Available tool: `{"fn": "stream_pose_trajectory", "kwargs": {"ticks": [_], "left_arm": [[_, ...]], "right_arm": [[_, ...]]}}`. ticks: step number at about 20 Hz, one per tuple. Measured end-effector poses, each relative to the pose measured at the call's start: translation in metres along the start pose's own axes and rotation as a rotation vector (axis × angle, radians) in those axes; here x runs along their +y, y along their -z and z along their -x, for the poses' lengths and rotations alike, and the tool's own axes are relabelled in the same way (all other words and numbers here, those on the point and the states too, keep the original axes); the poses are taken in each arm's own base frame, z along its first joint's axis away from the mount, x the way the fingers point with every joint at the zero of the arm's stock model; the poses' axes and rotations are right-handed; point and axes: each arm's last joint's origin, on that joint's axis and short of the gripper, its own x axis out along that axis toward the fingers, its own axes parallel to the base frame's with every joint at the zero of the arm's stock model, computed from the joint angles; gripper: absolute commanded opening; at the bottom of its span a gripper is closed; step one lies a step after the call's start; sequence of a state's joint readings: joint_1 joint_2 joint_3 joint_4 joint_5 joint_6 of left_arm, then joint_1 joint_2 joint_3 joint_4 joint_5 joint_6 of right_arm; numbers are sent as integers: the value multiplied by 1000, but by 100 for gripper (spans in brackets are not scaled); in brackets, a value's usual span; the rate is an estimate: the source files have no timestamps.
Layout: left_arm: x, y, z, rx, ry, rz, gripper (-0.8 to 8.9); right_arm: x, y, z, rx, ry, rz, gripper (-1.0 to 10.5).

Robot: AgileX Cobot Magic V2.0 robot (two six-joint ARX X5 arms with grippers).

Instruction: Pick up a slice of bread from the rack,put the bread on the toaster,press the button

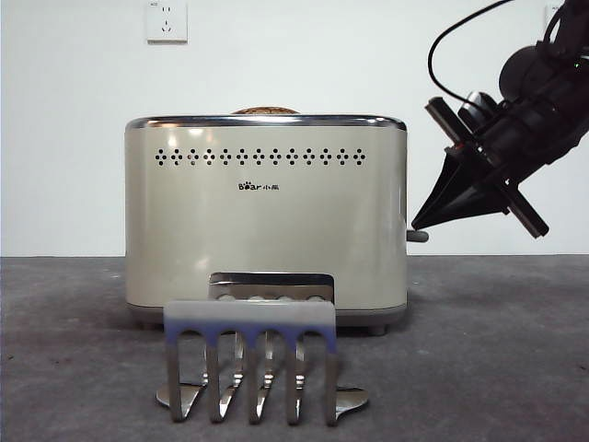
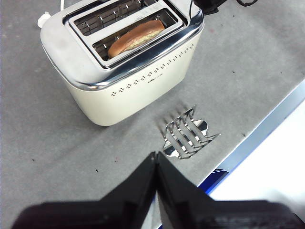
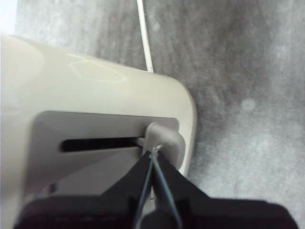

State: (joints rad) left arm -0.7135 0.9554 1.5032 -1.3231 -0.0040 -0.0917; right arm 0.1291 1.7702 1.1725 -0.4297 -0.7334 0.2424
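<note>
The cream toaster [image 1: 267, 216] stands mid-table, also seen from above in the left wrist view [image 2: 128, 71]. The slice of bread [image 2: 136, 36] sits in the toaster's near slot, its brown crust just showing above the rim [image 1: 264, 110]. The steel rack [image 1: 250, 354] stands empty in front of the toaster, also in the left wrist view [image 2: 187, 136]. My right gripper [image 1: 416, 225] is shut, its tips touching the grey button [image 3: 163, 138] at the toaster's narrow right end; the knob sits low in its track [image 1: 419, 236]. My left gripper [image 2: 156, 155] is shut and empty, held high above the table.
A white power cord [image 3: 144, 36] runs from the toaster across the grey table [image 1: 497, 350]. The table's edge with a blue strip [image 2: 267, 129] lies in front of the rack. A wall socket [image 1: 167, 20] is on the white wall behind.
</note>
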Motion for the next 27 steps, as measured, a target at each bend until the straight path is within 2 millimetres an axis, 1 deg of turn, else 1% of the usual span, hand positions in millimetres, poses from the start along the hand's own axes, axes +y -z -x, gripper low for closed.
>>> {"fn": "stream_pose_trajectory", "kwargs": {"ticks": [7, 27], "left_arm": [[0, 0, 0, 0, 0, 0, -8], [0, 0, 0, 0, 0, 0, -8]], "right_arm": [[-8, -3, -9, 21, -6, -14, -6], [-9, -3, -9, 34, -10, -9, -5]]}}
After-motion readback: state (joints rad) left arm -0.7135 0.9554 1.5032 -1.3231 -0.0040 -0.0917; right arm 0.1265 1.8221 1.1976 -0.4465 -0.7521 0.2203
